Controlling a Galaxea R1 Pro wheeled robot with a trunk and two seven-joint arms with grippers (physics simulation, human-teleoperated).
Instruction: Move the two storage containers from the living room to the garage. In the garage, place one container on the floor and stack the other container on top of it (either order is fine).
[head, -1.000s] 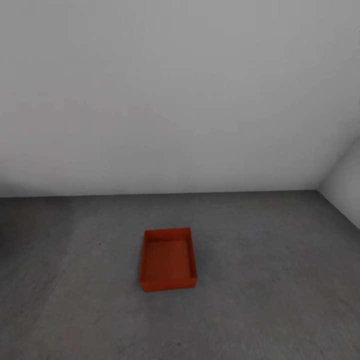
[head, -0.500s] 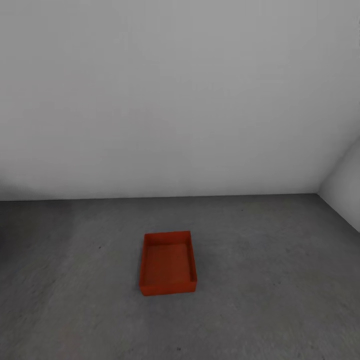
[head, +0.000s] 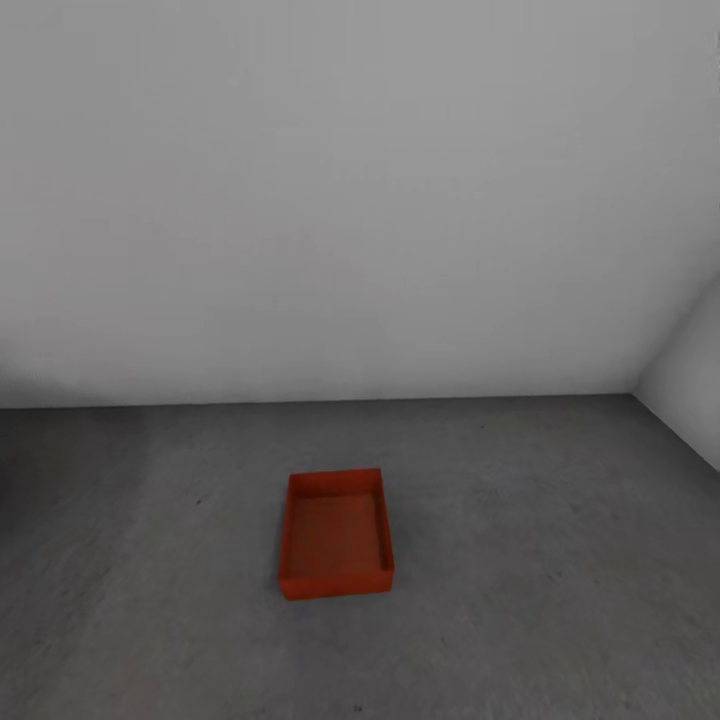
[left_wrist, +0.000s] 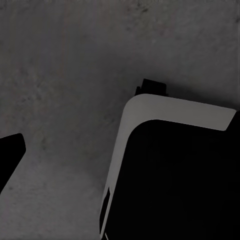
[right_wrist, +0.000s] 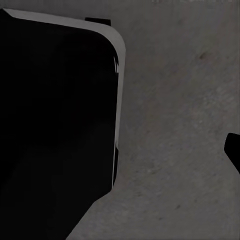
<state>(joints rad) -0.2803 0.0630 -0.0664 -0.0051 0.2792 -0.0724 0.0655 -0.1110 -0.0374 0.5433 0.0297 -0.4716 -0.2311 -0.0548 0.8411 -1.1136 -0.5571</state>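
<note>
One storage container (head: 335, 534) sits lower in view (camera shifted).

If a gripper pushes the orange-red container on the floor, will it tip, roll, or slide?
The container would probably slide: it sits flat on the concrete floor with low walls. Rolling seems unlikely, being rectangular. It looks empty, so likely light.

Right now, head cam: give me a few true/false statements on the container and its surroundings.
1. An orange-red container sits on the grey concrete floor. True.
2. A second container is stacked on it. False: it looks like a single open tray.
3. It touches the white wall. False: bare floor separates them.
4. The container is open-topped. True.
5. Something red lies inside it. False: only its own floor shows.
</note>
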